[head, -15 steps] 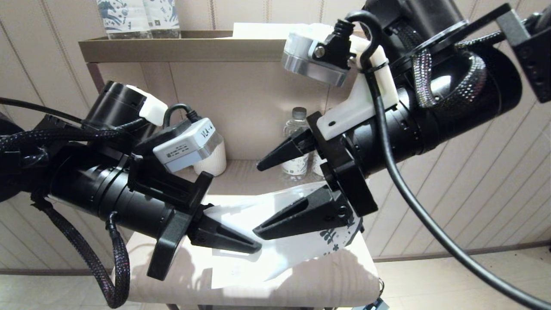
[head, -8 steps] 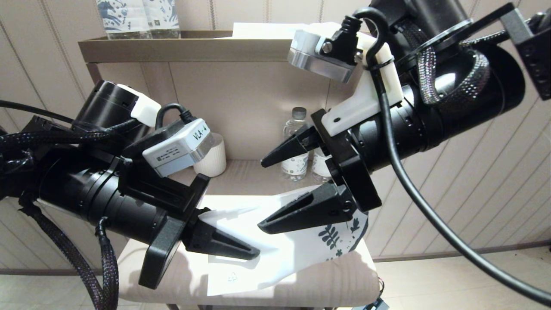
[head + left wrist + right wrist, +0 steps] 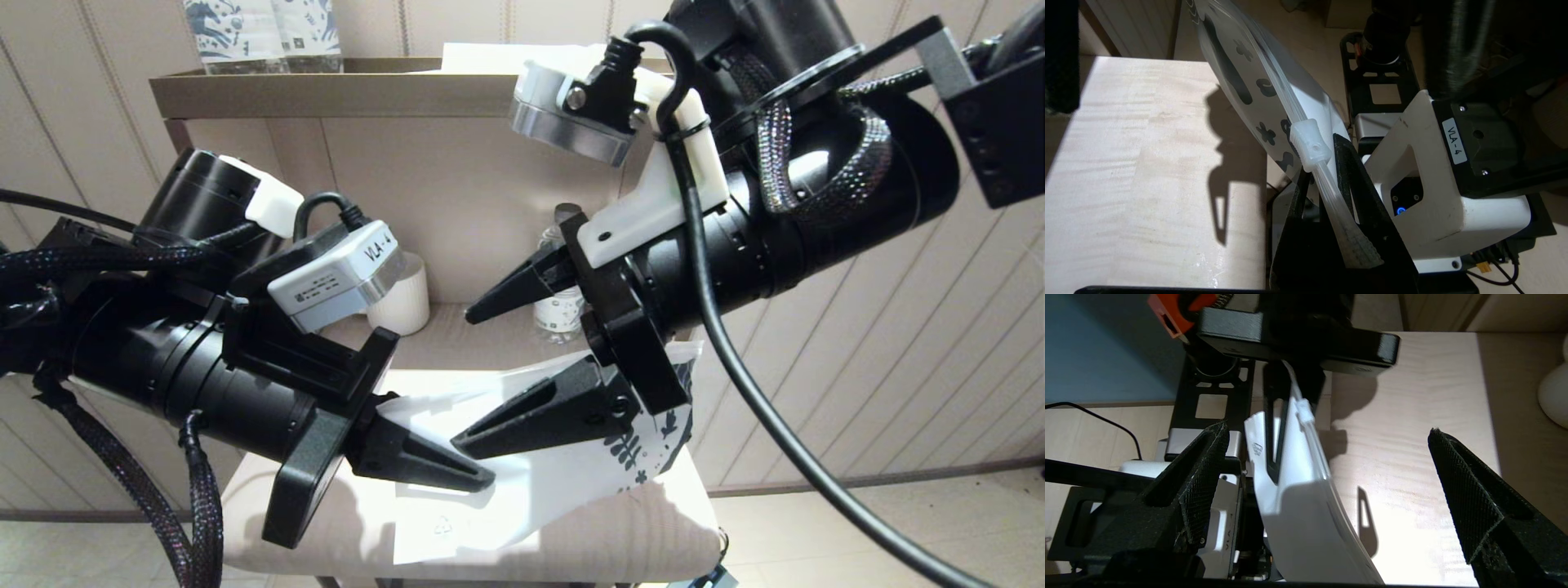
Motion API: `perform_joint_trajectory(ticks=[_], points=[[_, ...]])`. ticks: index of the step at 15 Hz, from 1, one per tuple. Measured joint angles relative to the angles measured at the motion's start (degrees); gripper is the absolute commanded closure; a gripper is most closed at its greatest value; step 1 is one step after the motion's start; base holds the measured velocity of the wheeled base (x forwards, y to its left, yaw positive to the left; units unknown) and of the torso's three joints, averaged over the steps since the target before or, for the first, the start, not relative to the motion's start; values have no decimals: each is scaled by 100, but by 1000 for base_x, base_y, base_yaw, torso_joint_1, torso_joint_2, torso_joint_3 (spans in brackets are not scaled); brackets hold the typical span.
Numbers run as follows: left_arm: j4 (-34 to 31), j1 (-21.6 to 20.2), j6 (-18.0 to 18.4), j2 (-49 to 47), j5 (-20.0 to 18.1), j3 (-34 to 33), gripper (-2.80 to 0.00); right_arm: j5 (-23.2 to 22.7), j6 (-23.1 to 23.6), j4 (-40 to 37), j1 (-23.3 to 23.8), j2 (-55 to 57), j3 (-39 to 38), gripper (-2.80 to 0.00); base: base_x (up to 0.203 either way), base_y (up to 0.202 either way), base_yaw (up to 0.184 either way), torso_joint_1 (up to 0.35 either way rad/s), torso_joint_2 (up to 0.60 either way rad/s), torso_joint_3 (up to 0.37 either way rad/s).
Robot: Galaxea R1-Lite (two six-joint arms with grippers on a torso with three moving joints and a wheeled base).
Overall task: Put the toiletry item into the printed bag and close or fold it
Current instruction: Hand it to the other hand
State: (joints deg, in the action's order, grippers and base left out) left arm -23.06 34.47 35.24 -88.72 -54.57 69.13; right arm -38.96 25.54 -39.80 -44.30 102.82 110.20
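The printed bag (image 3: 531, 482) hangs above the table, white with a dark blue leaf print (image 3: 633, 449) at its right end. My left gripper (image 3: 482, 476) is shut on the bag's zip strip (image 3: 1331, 192), just behind the white slider (image 3: 1309, 141). My right gripper (image 3: 463, 380) stands wide open, with one finger above the bag's edge and one in front of it. In the right wrist view the bag (image 3: 1298, 506) curves between the open fingers (image 3: 1208, 457) without touching them. The toothbrush is not to be seen in any view.
A pale wood-grain table (image 3: 620, 535) lies under the bag. Behind it, a lower shelf holds water bottles (image 3: 558, 314) and a white ribbed cup (image 3: 406, 298). Upright blue-patterned packages (image 3: 261, 33) stand on the top shelf (image 3: 326, 90).
My right gripper, still open, drifted right and then came back left, closer along the bag. The left arm shifted slightly left and keeps its hold on the bag.
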Motion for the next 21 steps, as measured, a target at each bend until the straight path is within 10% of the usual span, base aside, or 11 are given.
perform_joint_trajectory(ticks=[8,17,18,21], points=[[-9,0,17,199,-95,-67,0,-1272,84,20,1263,-472,-795,-280,0,0,0,0,0,0],[-15,-5,34,249,-102,-74,0,-1350,269,19,859,-428,-1256,-280,0,0,0,0,0,0],[-15,0,33,249,-102,-76,0,-1344,271,15,814,-423,-1285,0,0,0,0,0,0,0],[-20,-7,34,256,-102,-76,0,-1322,317,37,748,-419,-1376,0,0,0,0,0,0,0]])
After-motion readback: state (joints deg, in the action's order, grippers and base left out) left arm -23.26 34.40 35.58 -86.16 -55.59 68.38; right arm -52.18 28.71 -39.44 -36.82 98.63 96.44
